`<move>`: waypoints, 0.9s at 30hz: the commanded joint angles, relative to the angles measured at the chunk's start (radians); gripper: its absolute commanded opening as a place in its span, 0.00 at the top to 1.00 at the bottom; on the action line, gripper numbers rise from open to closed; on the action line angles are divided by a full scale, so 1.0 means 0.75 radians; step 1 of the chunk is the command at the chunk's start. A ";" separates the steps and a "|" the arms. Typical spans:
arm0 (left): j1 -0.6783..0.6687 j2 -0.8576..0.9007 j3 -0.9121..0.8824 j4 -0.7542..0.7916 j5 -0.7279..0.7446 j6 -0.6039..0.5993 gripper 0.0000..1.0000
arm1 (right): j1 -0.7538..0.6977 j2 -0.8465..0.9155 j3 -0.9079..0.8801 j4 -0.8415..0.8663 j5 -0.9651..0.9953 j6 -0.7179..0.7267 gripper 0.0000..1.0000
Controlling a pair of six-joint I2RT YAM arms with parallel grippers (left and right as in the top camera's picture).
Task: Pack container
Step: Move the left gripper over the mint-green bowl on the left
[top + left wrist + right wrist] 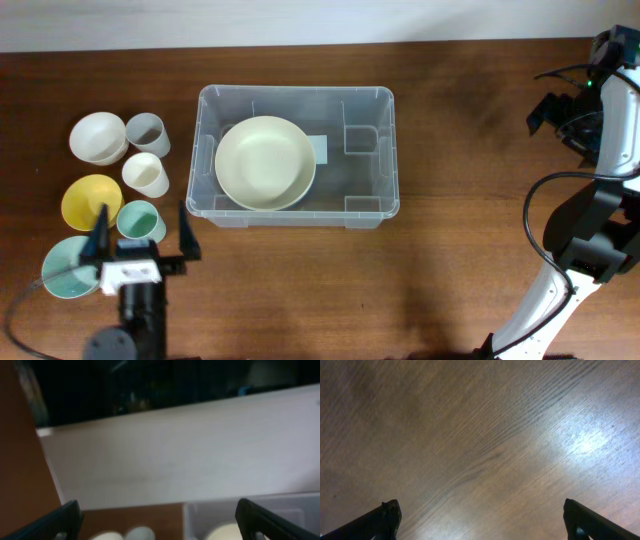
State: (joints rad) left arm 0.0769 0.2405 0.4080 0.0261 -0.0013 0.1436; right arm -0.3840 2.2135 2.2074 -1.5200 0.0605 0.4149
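Note:
The clear container (296,92) stands in the middle of the table with a cream bowl (265,162) inside, next to a white label (318,150). My left gripper (144,230) is open at the front left, above a teal cup (138,214), and holds nothing. In the left wrist view its gripper (160,525) faces the pale back wall, with the container's edge and the cream bowl (225,532) at the bottom, all blurred. My right gripper (562,118) is open at the far right, well away from the container. In the right wrist view the gripper (482,522) shows only bare wood between its fingers.
Left of the container stand a white bowl (97,137), a grey cup (147,133), a cream cup (146,175), a yellow bowl (92,201) and a teal bowl (68,268). A pale wall (180,455) runs behind the wooden table (470,250).

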 commanded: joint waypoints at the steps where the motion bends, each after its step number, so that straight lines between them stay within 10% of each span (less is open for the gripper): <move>1: 0.027 0.322 0.358 -0.179 -0.124 0.081 0.00 | -0.004 -0.001 -0.006 -0.001 0.004 0.001 0.01; 12: 0.062 0.979 0.961 -0.735 -0.111 0.042 0.00 | -0.004 -0.001 -0.006 -0.001 0.004 0.001 0.01; 17: 0.215 1.049 1.058 -0.922 -0.484 -0.524 0.00 | -0.004 -0.001 -0.006 -0.001 0.004 0.001 0.01; 21: 0.530 1.030 1.093 -1.085 -0.428 -0.847 0.00 | -0.004 -0.001 -0.006 -0.001 0.004 0.001 0.01; 27: 0.696 1.038 1.093 -1.230 -0.180 -0.859 0.00 | -0.004 -0.001 -0.006 -0.001 0.004 0.001 0.01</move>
State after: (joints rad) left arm 0.5735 1.0248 1.2098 -0.8307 -0.2237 -0.4305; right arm -0.3836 2.2135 2.2063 -1.5200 0.0612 0.4152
